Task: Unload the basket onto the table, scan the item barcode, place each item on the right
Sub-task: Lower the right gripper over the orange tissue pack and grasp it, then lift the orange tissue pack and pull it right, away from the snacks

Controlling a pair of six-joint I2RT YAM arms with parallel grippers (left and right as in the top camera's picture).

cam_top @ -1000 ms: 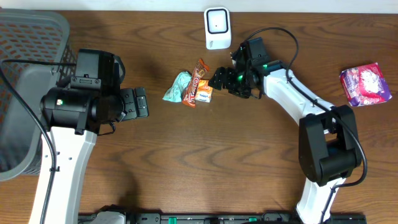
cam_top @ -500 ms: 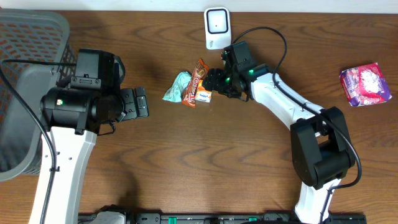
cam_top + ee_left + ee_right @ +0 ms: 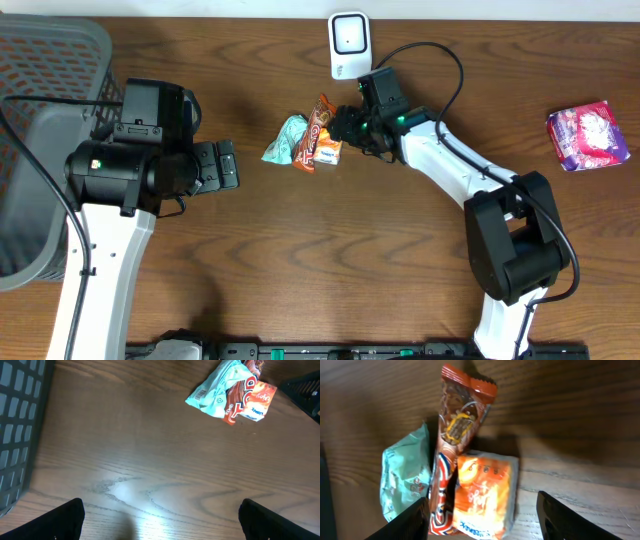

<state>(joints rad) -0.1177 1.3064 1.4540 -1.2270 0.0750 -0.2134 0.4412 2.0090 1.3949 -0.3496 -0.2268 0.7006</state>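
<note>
Fingertips [image 3: 415, 520] of the right jaws stand well apart, open, with nothing gripped. They sit low over a small heap of snacks. An orange packet [image 3: 482, 492] lies flat on the desk [image 3: 580, 420] right between them, nearer the one fingertip than the other. I can't tell whether either one touches it. Its face is bright orange with pale lettering and a blue line of print along the near edge. Just beyond the jaws, a long red-brown bar wrapper [image 3: 457, 435] overlaps the packet's side and runs away from the fingertips. A teal packet [image 3: 405, 477] lies against the far side of that bar, just outside the gap.

Seen from above, a white scanner [image 3: 349, 45] stands upright a little behind the right jaws. A purple packet [image 3: 588, 135] lies well off to their outer side.

The left jaws are spread as wide as they go, fingertips [image 3: 65, 520] over bare wood, holding nothing. The heap sits well ahead of them, and a grey basket [image 3: 40, 60] sits to their outer side.
</note>
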